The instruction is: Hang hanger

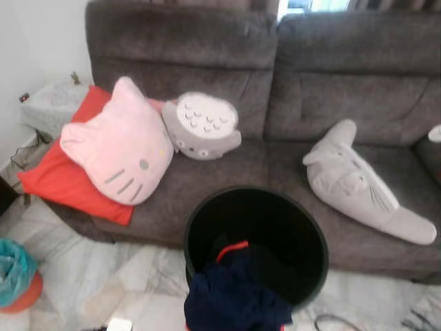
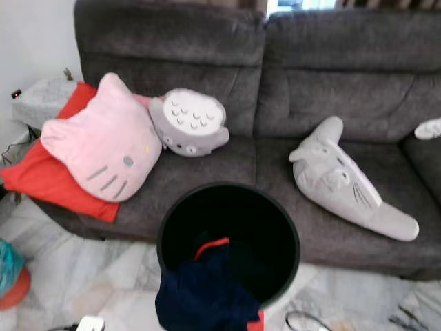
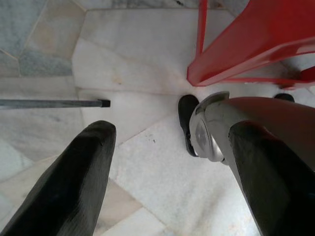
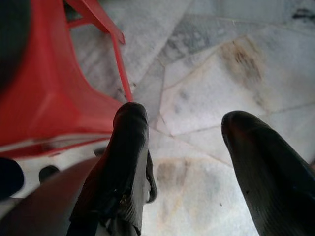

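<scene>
Plush grey fabric sofa, glossy black plastic bin, polished marble floor, soft pink cushion

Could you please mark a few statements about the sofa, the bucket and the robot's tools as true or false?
1. A pink cat-face cushion leans on a red cushion at the sofa's left end. True.
2. The black bucket stands on the sofa seat. False: it stands on the floor in front of the grey sofa.
3. Dark blue clothing hangs over the bucket's near rim. True.
4. The grey seal-shaped plush lies inside the bucket. False: it lies on the sofa's right seat.
5. The left tool grips a hanger. False: its fingers are apart over the marble floor, holding nothing.
6. The right tool is open. True.
</scene>
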Controlling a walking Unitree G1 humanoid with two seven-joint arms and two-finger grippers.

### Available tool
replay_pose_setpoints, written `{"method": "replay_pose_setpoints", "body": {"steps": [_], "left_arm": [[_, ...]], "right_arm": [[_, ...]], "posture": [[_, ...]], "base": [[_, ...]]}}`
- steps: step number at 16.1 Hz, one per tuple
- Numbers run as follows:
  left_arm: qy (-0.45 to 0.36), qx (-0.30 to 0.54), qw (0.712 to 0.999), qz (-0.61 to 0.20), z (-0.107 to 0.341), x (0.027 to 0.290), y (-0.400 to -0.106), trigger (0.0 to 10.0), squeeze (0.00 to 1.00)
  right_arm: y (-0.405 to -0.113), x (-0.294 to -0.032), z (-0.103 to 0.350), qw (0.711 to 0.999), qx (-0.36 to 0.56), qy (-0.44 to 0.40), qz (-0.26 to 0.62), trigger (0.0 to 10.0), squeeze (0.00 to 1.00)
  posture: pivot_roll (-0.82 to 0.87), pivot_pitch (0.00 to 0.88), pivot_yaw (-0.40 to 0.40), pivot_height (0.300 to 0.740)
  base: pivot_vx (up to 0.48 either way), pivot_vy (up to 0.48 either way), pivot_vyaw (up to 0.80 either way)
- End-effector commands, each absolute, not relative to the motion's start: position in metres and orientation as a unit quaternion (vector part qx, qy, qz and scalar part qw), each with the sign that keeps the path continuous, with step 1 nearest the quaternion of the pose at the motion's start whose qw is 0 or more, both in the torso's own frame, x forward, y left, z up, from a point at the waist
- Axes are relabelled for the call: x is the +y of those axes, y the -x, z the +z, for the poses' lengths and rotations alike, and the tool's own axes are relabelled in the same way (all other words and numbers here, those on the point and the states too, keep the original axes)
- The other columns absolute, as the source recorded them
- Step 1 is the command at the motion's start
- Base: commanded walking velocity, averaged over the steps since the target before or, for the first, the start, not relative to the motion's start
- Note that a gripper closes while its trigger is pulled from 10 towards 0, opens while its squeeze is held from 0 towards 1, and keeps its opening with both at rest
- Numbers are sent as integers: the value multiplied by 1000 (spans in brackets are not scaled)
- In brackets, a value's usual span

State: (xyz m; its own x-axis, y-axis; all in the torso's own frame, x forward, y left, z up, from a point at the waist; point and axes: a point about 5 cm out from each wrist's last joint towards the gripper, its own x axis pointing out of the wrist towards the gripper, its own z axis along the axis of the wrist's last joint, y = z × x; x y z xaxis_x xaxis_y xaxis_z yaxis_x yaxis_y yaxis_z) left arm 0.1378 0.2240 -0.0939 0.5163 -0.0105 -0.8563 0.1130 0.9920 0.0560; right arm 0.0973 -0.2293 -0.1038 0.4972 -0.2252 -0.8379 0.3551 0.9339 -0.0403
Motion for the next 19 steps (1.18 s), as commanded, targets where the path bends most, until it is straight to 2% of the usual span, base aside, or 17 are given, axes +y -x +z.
{"method": "replay_pose_setpoints", "body": {"steps": [1,6,11,18,19], "left_arm": [[-58,500,863,-43,-96,223,-132,10000,0],[-61,501,862,-46,-96,223,-132,10000,0],[-69,503,860,-52,-96,224,-133,10000,0],[-76,503,859,-58,-95,224,-134,10000,0],[-76,503,859,-59,-96,224,-134,10000,0]], "right_arm": [[-96,-229,-104,861,476,-68,-166,10000,0],[-97,-231,-103,864,469,-53,-174,10000,0],[-103,-234,-97,884,431,-6,-179,10000,0],[-104,-237,-94,887,403,2,-224,10000,0],[-93,-233,-87,910,346,17,-228,10000,0]], "posture": [[-31,0,8,740],[-38,0,9,740],[-80,0,21,740],[-117,0,33,740],[-116,0,33,740]], "base": [[0,0,0],[0,0,0],[0,0,0],[0,0,0],[0,0,0]]}}
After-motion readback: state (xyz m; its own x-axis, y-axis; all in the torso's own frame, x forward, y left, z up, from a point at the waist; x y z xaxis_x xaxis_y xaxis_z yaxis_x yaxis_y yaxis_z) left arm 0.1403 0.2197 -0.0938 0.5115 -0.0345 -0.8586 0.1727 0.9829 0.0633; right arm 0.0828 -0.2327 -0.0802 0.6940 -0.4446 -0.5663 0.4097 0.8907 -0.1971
